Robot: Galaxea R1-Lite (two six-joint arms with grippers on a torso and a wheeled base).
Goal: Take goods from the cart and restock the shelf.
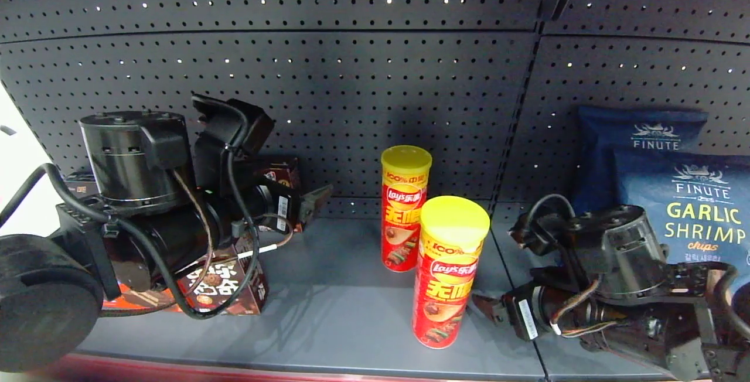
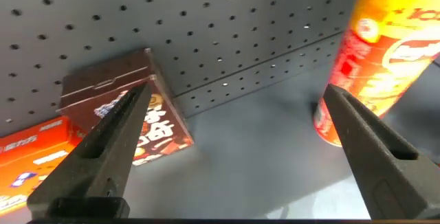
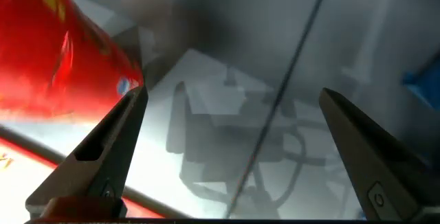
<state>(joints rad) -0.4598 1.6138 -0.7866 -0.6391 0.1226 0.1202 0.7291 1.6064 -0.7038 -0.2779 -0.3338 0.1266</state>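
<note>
Currently: left gripper [image 2: 234,93], 9 o'clock, spread wide, empty, beside cookie box [image 1: 225,285]. Front chip can [image 1: 445,276] stands upright on shelf [image 1: 328,311], 6 o'clock. Right gripper [image 3: 234,93], 4 o'clock, wide, empty. Can likely light, stiff, slick, dentable; grasp mid-body.

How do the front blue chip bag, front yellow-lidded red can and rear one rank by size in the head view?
Front blue chip bag
Front yellow-lidded red can, perhaps only nearer
Rear yellow-lidded red can

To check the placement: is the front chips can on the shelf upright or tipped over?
Upright. The front chips can stands on its base on the shelf, with its yellow lid on top.
</note>
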